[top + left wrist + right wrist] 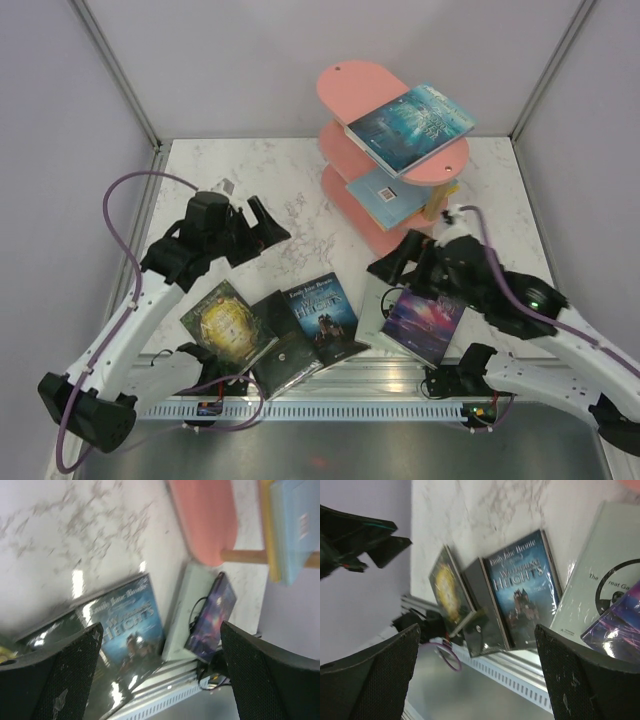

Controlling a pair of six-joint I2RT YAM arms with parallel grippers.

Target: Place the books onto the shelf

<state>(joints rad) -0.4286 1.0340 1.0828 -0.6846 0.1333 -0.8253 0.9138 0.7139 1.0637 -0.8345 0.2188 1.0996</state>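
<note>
Books (322, 315) litter marbled table (270, 190); left end effector (160, 629), right end effector (477, 630) gape empty.

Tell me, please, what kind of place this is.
Probably a robot test cell, not a home: plain pale walls enclose a marble-patterned table, and two robot arms are mounted on a metal rail.

Lab: walled bench (270, 190) w/ 2 arms (135, 305)

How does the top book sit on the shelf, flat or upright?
Flat: teal book lies cover-up on the top board of the shelf.
</note>
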